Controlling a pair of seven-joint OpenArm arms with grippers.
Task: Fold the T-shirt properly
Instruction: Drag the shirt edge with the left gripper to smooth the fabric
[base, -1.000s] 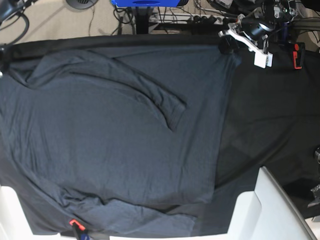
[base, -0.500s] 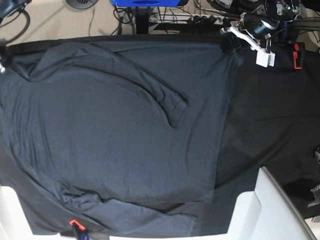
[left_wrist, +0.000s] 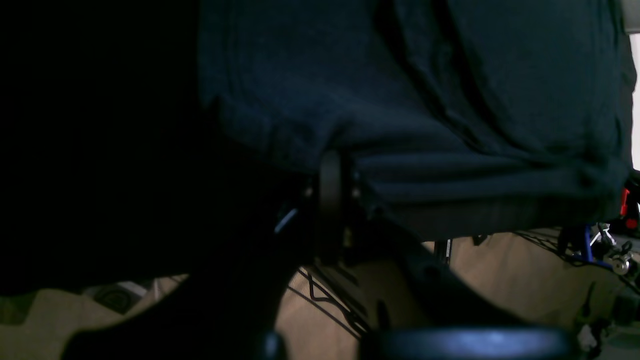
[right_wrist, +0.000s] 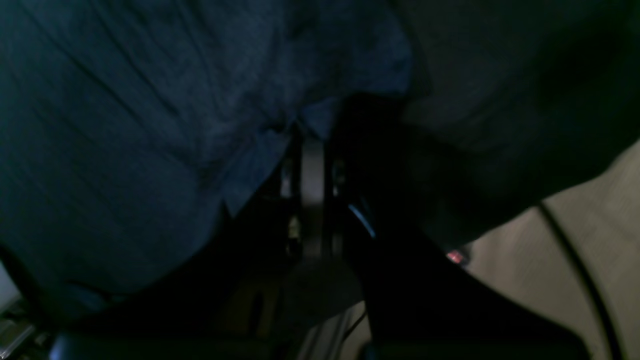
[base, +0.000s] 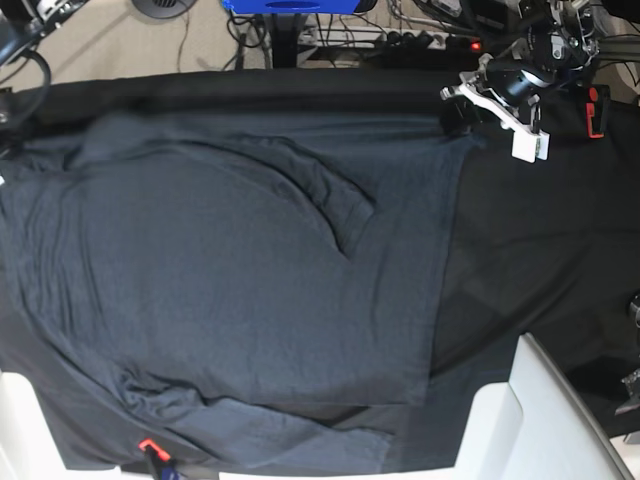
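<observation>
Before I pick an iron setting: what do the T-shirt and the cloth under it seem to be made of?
T-shirt: apparently soft knit jersey, matte heathered charcoal; it wrinkles and drapes in loose folds. Tablecloth: looks like a smoother black woven fabric, flatter and darker, with few creases. Fibre content cannot be told.

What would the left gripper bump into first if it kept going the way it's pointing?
Most likely just more T-shirt: the left gripper is already shut on its edge, with the cloth spread straight ahead. Depth beyond is unclear.
</observation>
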